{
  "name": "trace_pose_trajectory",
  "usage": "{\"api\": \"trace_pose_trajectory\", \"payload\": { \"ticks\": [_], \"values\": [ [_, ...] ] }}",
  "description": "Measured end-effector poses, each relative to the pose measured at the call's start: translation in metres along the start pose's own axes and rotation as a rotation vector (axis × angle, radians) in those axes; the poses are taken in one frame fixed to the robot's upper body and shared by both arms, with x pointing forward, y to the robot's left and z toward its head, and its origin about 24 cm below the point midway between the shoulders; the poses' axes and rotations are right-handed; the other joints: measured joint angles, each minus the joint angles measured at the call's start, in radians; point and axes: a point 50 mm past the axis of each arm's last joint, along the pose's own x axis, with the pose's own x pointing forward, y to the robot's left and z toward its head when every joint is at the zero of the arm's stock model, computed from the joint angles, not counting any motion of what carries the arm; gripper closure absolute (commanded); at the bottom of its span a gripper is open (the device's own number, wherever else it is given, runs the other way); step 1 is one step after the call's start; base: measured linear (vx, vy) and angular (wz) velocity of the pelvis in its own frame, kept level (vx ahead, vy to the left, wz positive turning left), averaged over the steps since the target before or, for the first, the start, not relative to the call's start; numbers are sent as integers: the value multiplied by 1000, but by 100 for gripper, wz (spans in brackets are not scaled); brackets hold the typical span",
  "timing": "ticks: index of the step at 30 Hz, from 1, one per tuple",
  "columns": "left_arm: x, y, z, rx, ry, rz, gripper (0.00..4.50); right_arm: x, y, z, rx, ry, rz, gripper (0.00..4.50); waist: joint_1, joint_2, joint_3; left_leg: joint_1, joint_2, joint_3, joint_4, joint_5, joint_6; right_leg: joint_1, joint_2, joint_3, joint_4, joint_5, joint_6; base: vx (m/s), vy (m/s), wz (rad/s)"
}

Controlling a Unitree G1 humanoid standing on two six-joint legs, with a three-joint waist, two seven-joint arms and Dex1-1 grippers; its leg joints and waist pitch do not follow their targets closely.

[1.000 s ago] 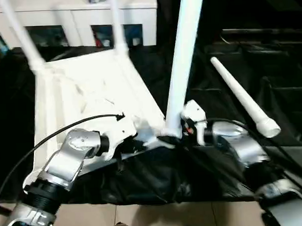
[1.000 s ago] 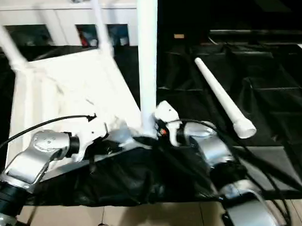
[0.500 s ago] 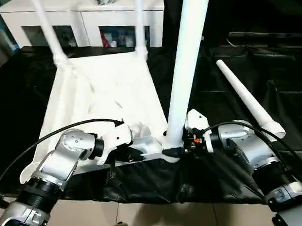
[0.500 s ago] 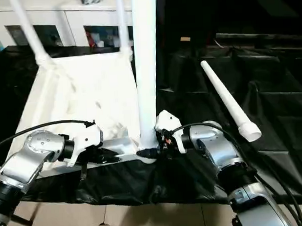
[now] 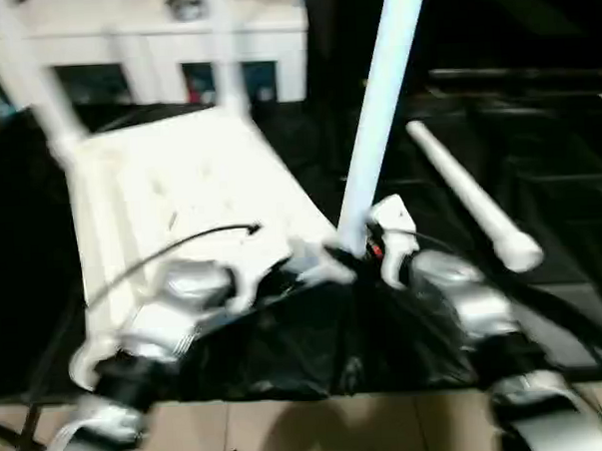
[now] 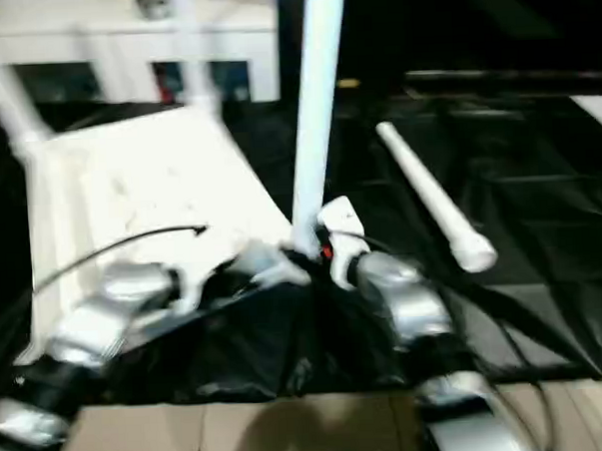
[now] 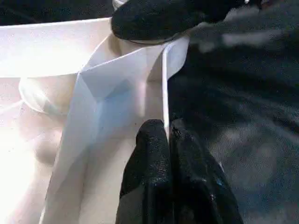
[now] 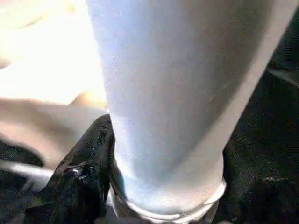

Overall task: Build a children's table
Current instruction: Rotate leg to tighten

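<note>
Our left gripper (image 7: 169,140): pinched shut on the table top (image 5: 169,181) rim.
Our right gripper (image 8: 159,186): clasped around upright leg (image 5: 381,112).
Loose leg (image 5: 470,210): lying nearby.

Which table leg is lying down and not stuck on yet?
The loose leg on the black sheet, to the table's right. The other three legs stand up from the upside-down tabletop.

a white cabinet (image 5: 153,42) stands behind black sheeting (image 5: 537,135).

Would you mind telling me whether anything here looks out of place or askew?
One long white tapered leg lies loose on the black sheet, apart from the upturned white plastic tabletop, whose other legs stand upright. Nothing looks damaged.
</note>
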Motion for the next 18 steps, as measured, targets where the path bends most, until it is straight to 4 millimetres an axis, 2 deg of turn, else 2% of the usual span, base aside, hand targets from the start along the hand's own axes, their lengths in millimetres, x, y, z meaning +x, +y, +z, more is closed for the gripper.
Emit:
{"api": "trace_pose_trajectory", "payload": {
  "ticks": [3,5,8,11,14,16,18],
  "values": [
    [4,-2,1,-10,5,29,450,6,4,-1,26,-13,-76,177,-11,3,0,4,2,-7,-1,0,0,9,-1,-13,-15,0,0,0,0,0],
    [4,-2,1,-9,8,32,450,8,6,-1,31,-15,-90,121,-21,4,1,4,1,-11,-1,0,0,14,-1,-17,-23,0,0,0,0,0],
    [3,-2,1,9,4,20,450,8,6,-2,37,-11,-78,100,-27,6,2,4,-1,-13,-2,0,1,18,-1,-17,-30,0,0,0,0,0],
    [-1,-4,-1,36,-10,-15,450,6,5,-4,8,1,-34,65,-24,6,2,2,-2,-12,-2,-1,1,17,-1,-13,-30,0,0,0,0,0],
    [-9,-5,-3,57,-16,-42,450,0,5,-4,-59,2,61,65,-22,5,1,-1,-2,-11,-2,-1,1,12,-1,-11,-25,0,0,19,-6,1],
    [-14,-5,-6,63,-23,-79,450,-8,3,-6,-104,7,142,65,-14,3,0,-4,-2,-8,-2,0,0,8,-1,-8,-15,1,-1,0,0,0],
    [-19,-4,-7,78,-27,-107,450,-16,-1,-6,-152,17,215,65,-2,2,0,-2,-1,1,-2,0,0,3,-1,4,0,2,-1,0,0,0]
  ]
}}
